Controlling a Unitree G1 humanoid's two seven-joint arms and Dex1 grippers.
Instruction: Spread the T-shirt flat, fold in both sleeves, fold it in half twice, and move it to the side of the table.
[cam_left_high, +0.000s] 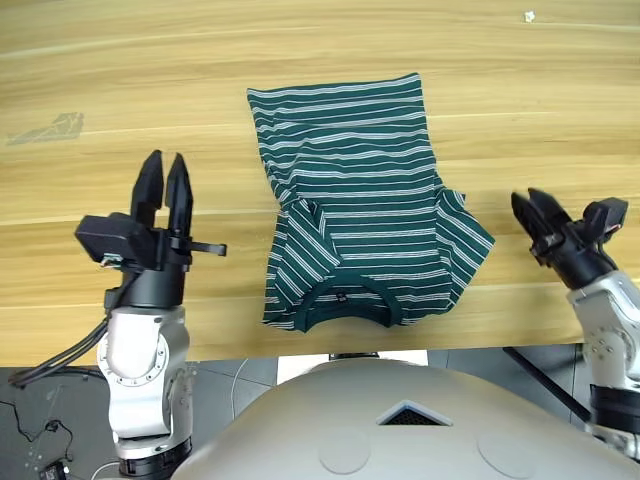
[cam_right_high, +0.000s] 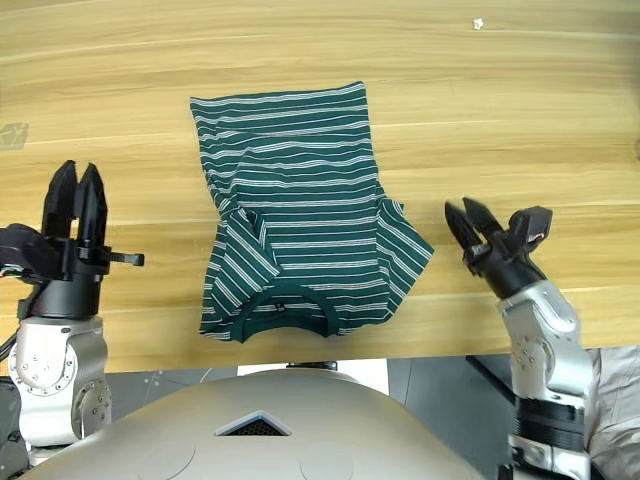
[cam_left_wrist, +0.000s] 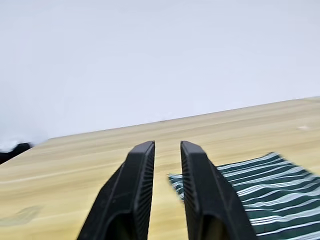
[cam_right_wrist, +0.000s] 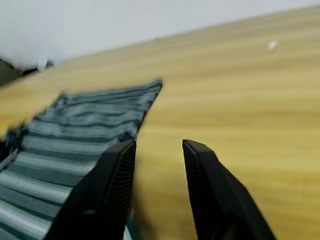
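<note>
Left eye view: the T-shirt (cam_left_high: 360, 190), dark green with thin white stripes, lies on the worktop (cam_left_high: 120, 60) between the two pincers and touches neither.

- Collar (cam_left_high: 345, 297): points at the near edge of the worktop, roughly level with the wrists of both arms.
- Hem (cam_left_high: 335, 90): lies beyond both pincers' fingertips, toward the far side of the worktop.
- Side facing the left pincer: the cloth is doubled inward over the body and lies rumpled.
- Side facing the right pincer: one sleeve (cam_left_high: 468, 235) sticks out and ends near the right pincer, with bare wood between them.

Left pincer (cam_left_high: 165, 165): it sits above the worktop, well apart from the shirt, and points toward the far edge. In the left wrist view its fingers (cam_left_wrist: 142, 170) run parallel with a narrow gap. Nothing is held between them.

Right pincer (cam_left_high: 527, 200): it sits over the worktop just beside the sleeve and is angled toward the shirt. In the right wrist view its fingers (cam_right_wrist: 117, 170) stand wider apart than the left pair, with only wood showing in the gap. It holds nothing.

A small white scrap (cam_left_high: 529, 16) lies on the worktop far beyond the right pincer.
</note>
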